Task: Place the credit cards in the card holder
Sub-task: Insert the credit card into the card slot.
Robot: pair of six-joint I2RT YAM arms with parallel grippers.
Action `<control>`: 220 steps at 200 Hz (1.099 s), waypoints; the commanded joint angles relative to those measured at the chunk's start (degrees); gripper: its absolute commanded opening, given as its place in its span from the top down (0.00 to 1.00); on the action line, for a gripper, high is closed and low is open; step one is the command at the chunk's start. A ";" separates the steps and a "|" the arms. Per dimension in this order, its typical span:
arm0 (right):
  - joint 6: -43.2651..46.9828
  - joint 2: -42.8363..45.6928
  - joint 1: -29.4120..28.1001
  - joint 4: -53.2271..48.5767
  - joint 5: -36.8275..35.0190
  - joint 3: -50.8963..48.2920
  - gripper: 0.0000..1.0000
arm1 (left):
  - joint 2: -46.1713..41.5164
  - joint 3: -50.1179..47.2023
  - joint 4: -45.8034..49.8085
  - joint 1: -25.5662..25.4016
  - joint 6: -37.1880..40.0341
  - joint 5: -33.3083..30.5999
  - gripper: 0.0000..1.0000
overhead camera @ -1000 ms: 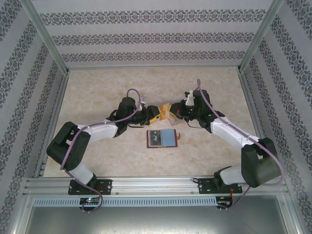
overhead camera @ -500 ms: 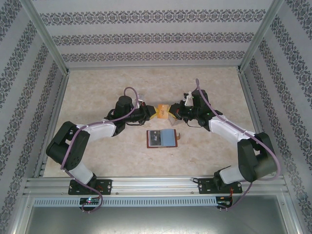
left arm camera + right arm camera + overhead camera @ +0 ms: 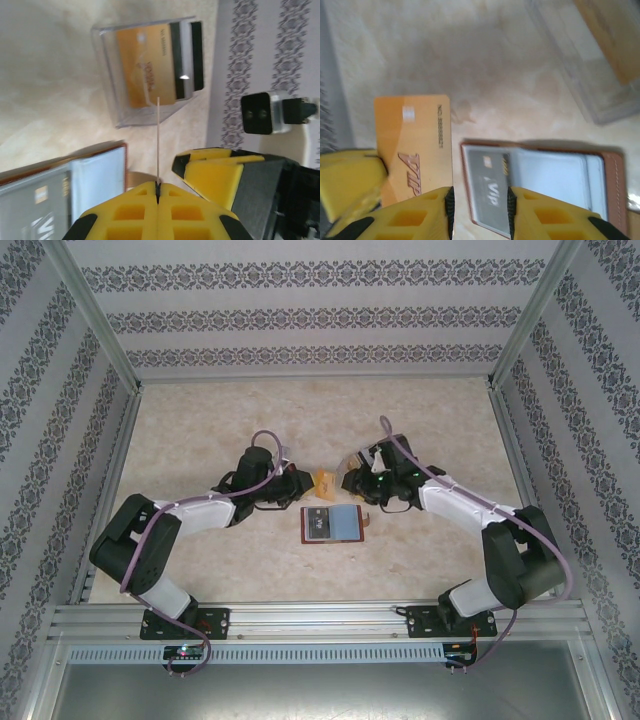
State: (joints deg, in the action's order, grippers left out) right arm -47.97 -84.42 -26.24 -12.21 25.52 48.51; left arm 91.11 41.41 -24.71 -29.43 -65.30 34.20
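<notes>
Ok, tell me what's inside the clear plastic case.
The clear case holds a gold card on top, a black-striped card's edge showing beneath; anything deeper is covered.

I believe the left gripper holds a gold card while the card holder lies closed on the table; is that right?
Not quite: the card holder lies open, a grey card showing inside, as the right wrist view shows. The left gripper does hold the gold card.

Both your arms reach inward, grippers nearly meeting. Your left gripper point(image 3: 157, 192) pinches a card point(image 3: 415, 140) edge-on; the right gripper's point(image 3: 480, 197) jaws stand apart.
</notes>
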 commanded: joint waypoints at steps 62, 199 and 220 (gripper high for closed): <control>11.34 -2.63 -5.68 -14.45 -17.00 1.72 0.76 | -3.22 -6.90 3.67 -8.26 3.79 -10.99 1.00; 10.61 -10.29 -5.67 -13.85 -20.65 -2.46 0.87 | 2.98 -8.45 -6.05 -14.16 0.11 -14.83 1.00; 10.44 -11.17 -5.69 -13.65 -21.01 -2.75 0.87 | 4.37 -8.51 -6.05 -14.75 0.00 -15.87 1.00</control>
State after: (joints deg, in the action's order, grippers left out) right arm -37.19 -92.03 -31.99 -25.39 7.68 48.23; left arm 93.69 32.80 -28.34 -42.78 -64.58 20.01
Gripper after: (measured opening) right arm 0.130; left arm 0.050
